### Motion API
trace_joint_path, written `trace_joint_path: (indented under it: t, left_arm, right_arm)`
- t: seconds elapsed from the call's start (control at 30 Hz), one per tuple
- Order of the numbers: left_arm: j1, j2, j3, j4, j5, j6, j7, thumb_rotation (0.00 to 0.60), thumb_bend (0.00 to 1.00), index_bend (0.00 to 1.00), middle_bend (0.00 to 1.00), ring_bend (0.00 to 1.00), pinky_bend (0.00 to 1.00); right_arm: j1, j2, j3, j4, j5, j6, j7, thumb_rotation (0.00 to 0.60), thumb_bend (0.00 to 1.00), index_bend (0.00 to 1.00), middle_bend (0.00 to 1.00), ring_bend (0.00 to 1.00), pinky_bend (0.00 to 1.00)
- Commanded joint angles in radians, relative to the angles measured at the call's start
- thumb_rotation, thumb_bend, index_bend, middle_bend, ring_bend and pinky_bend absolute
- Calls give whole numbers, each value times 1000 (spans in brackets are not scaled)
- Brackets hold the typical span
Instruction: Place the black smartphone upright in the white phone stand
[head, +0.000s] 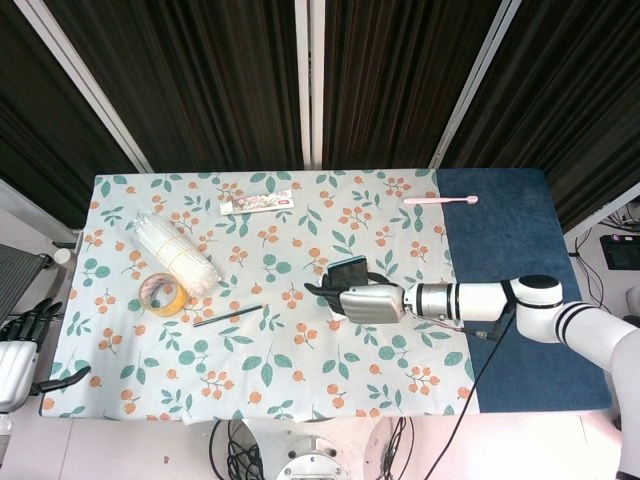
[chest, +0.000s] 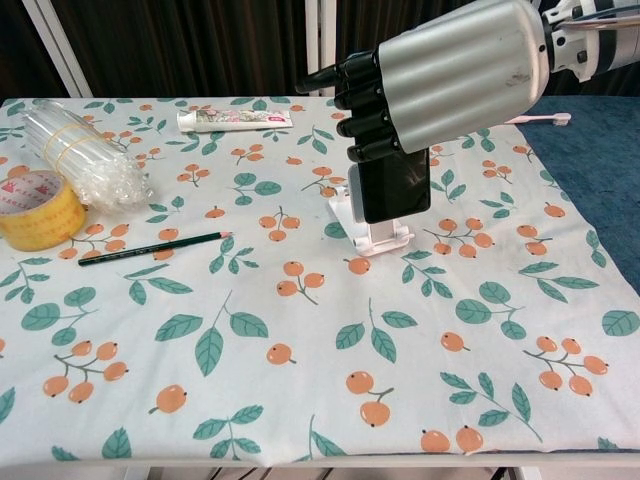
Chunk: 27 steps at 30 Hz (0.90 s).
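Observation:
My right hand (chest: 440, 85) (head: 368, 303) grips the black smartphone (chest: 394, 186) (head: 347, 268) by its upper part and holds it upright. The phone hangs directly in front of the white phone stand (chest: 378, 234), whose base and lower lip show beneath it. The phone's bottom edge is just above the lip; contact cannot be told. In the head view the stand is almost wholly hidden under the hand. My left hand (head: 18, 345) rests off the table's near left corner, fingers apart, holding nothing.
A yellow tape roll (chest: 35, 208), a bundle of clear straws (chest: 80, 155) and a pencil (chest: 150, 248) lie at the left. A toothpaste tube (chest: 235, 119) lies at the back, a pink toothbrush (chest: 545, 118) at the back right. A blue mat (head: 515, 270) covers the right end.

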Motion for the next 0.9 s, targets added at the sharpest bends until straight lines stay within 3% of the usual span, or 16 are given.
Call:
trace_joint_path:
  t: [0.03, 0.9]
  left_arm:
    - [2, 0, 0, 2, -1, 2, -4, 363, 60, 89, 56, 130, 217]
    - [17, -4, 0, 29, 2, 17, -31, 362, 60, 89, 56, 130, 216]
  right_arm:
    - [1, -10, -8, 3, 7, -11, -2, 600, 277, 442, 307, 265, 0]
    - [-36, -122, -33, 89, 79, 11, -66, 600, 277, 421, 306, 232, 0]
